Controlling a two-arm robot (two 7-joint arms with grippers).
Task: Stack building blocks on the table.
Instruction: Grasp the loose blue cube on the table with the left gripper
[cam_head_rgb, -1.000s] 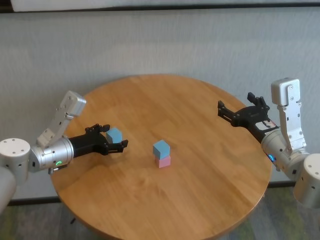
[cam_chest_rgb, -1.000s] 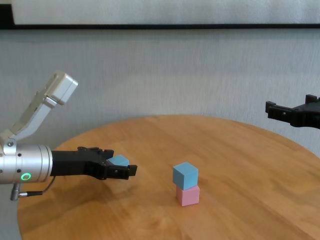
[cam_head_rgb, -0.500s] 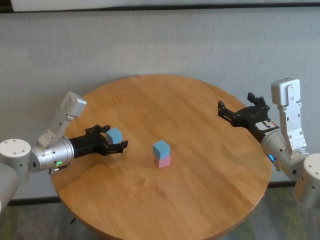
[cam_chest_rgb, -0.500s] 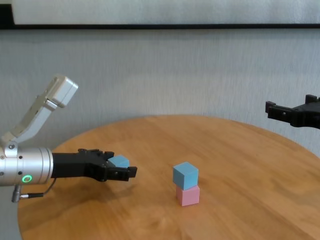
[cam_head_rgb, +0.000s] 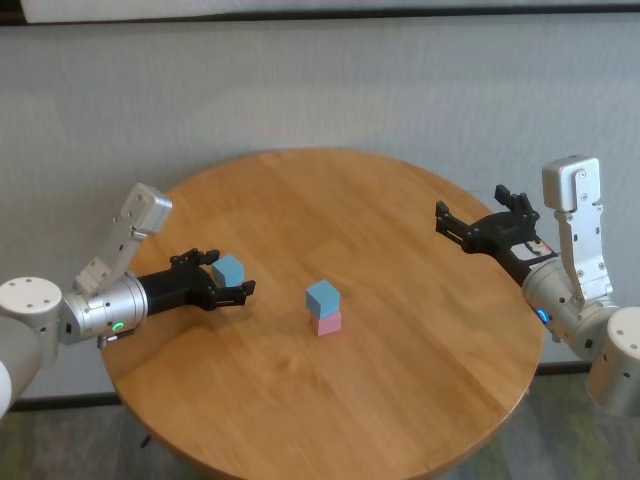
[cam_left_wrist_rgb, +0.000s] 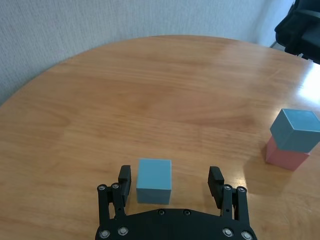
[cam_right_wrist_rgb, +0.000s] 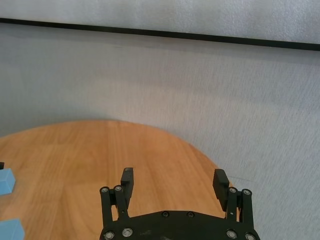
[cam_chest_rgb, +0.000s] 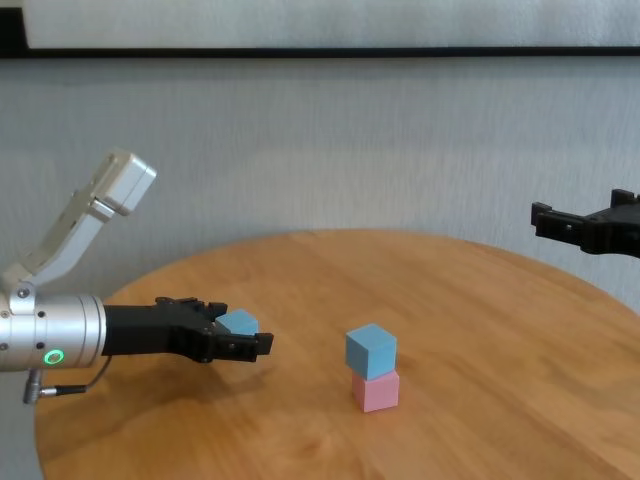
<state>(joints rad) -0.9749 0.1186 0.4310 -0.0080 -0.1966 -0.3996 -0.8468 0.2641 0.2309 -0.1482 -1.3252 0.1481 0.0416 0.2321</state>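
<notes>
A light blue block (cam_head_rgb: 322, 297) sits on a pink block (cam_head_rgb: 326, 322) near the middle of the round wooden table (cam_head_rgb: 400, 380); the stack also shows in the chest view (cam_chest_rgb: 371, 352). A second light blue block (cam_head_rgb: 229, 269) rests on the table at the left, between the open fingers of my left gripper (cam_head_rgb: 227, 276). In the left wrist view this block (cam_left_wrist_rgb: 153, 180) lies between the fingers, nearer one finger (cam_left_wrist_rgb: 124, 179), with gaps on both sides. My right gripper (cam_head_rgb: 478, 213) is open and empty, held above the table's right edge.
A grey textured wall (cam_head_rgb: 320, 90) stands behind the table. The table's round edge (cam_head_rgb: 130, 390) runs close under my left forearm. Bare wood lies around the stack and toward the front.
</notes>
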